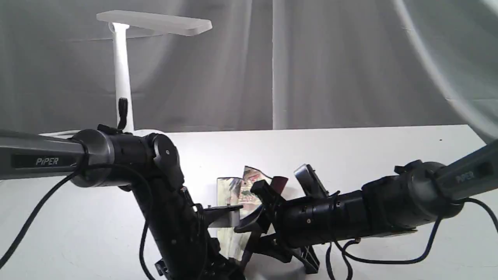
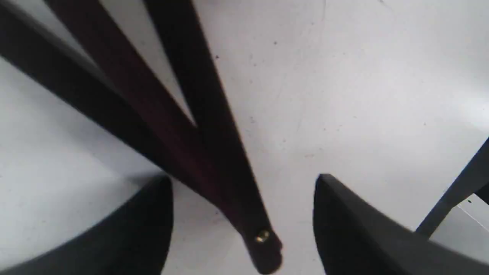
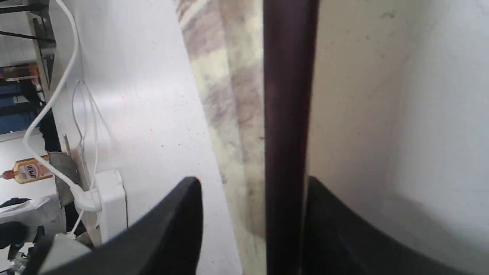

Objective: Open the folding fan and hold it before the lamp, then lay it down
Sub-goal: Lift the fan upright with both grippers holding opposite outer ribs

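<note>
Left gripper [image 2: 242, 179]: jaws wide, straddling the folding fan [image 2: 214, 160] at its brass rivet, where smooth maroon ribs fork. Right gripper [image 3: 254, 179]: not yet clamped, one finger [image 3: 328, 221] against a guard rib, the other clear, pleated painted leaf alongside. Exterior only: fan part-spread on white table [image 1: 350, 155]. Lamp [image 1: 122, 77] far left, flat head, straight stem.

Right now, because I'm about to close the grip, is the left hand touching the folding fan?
Apart. The left wrist view shows the folding fan between the open fingers of the left hand, bare table on both sides.
</note>
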`<state>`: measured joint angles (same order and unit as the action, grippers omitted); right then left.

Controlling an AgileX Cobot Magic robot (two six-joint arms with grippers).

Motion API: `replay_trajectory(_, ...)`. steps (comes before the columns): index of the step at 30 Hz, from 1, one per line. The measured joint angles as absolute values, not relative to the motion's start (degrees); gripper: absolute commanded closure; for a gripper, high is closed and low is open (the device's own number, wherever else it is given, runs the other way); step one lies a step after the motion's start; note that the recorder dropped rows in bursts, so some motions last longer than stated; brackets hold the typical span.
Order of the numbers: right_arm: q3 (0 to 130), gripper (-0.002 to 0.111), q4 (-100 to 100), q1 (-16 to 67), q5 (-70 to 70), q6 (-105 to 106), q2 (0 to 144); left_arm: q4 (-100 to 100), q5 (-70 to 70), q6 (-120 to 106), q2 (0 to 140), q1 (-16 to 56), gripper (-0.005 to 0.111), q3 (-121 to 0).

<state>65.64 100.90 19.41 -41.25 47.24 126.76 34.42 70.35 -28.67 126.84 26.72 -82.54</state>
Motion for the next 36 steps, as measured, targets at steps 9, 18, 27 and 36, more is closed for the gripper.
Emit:
replay_trajectory(9,65.77,0.108,101.01,19.41,-41.31,47.83,126.76,33.94,70.22,-28.67,126.96,26.72,0.052,-82.54)
replay_trajectory(18,65.77,0.108,100.9,19.41,-42.52,49.33,126.76,31.41,70.09,-27.98,121.77,26.72,0.052,-82.3)
replay_trajectory(27,65.59,0.108,94.43,18.55,-41.61,49.25,122.68,24.17,68.22,-22.9,112.55,26.72,0.052,-82.3)
replay_trajectory(36,65.44,0.108,83.33,13.26,-47.6,46.27,117.59,7.49,63.68,-8.02,107.49,26.72,0.053,-82.3)
